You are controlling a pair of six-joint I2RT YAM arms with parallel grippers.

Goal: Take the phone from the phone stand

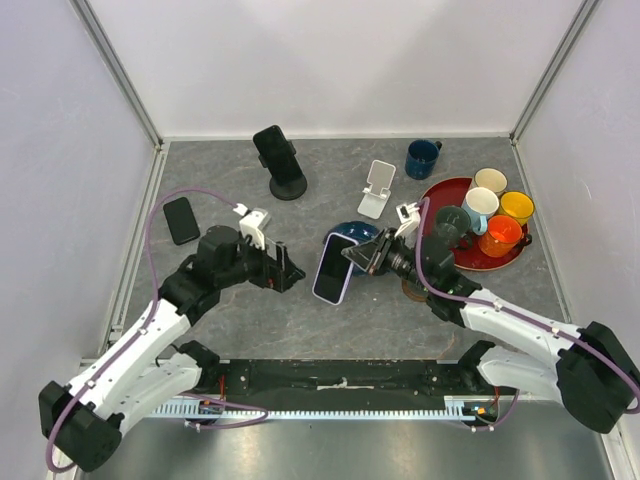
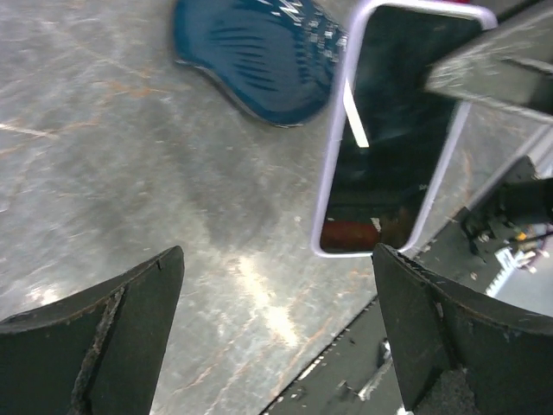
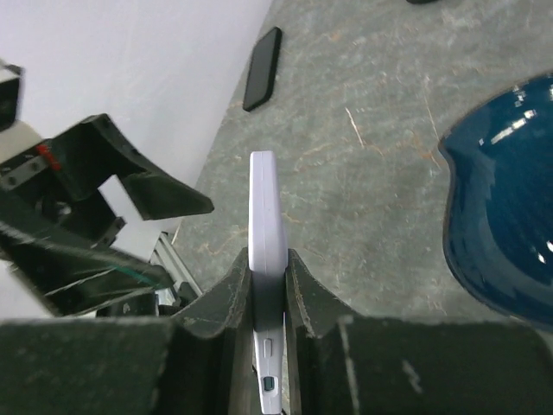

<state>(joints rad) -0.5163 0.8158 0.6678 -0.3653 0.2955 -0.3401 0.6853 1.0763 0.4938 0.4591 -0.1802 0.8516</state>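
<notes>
Wide shot first: the grey table (image 1: 230, 320). Mid-table, the right gripper (image 1: 364, 254) is clamped onto the phone (image 1: 334, 268), lavender case, pinched by its flat faces. The right wrist view shows it best, with a finger on each side of the case and the phone (image 3: 266, 207) standing on edge between them. That grip puts one finger on the screen but looks chosen so the phone can't slip flat.

The left gripper (image 1: 288, 270) sits just beside the phone with its jaws spread wide and nothing between them. It's aimed at the screen, so my read is it's ready to take or steady the phone.

The blue dish (image 1: 366, 231) lies right behind the phone. Further back the white stand (image 1: 377, 188) is bare, and the phone is well apart from it, so I'd call the removal essentially done. A black stand (image 1: 287, 186) at the rear carries another phone (image 1: 273, 148).

Now the blind spots. I can't tell whether the held phone's lower end touches the table or hangs just above it. In the left wrist view a blurred dark finger cuts off the phone's upper right corner. In the right wrist view the case shows between the fingers down to the picture's lower edge.
</notes>
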